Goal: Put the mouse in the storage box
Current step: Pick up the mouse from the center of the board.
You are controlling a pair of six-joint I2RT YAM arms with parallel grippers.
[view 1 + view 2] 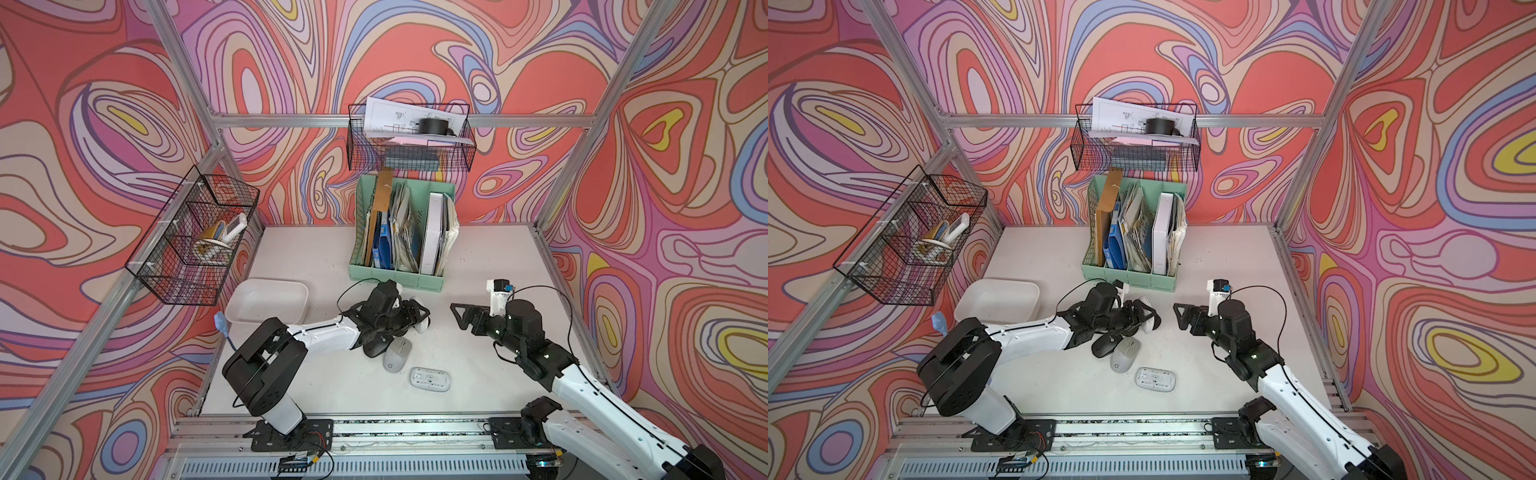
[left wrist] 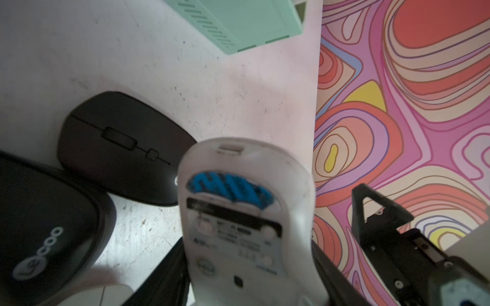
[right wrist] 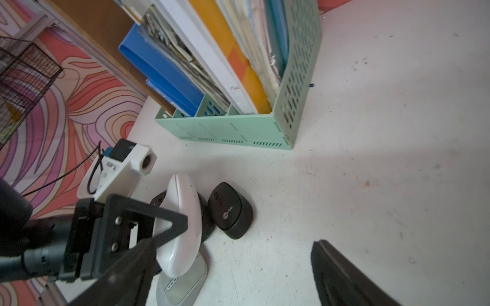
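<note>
Fingers of the left gripper clamp the white mouse on edge, seemingly bound for the right gripper, which approaches spread and empty.

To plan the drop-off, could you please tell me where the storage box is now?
In both top views, the storage box sits on the table, left side, near the side-wall wire basket and left of the mint-green file organizer.

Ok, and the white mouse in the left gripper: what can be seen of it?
The white mouse is glossy plastic with a rounded back. Its flat underside shows a blue patch, a black label band and small round pads. It stands on edge, clamped between the left gripper's fingers, close to a black mouse and a grey mouse.
</note>
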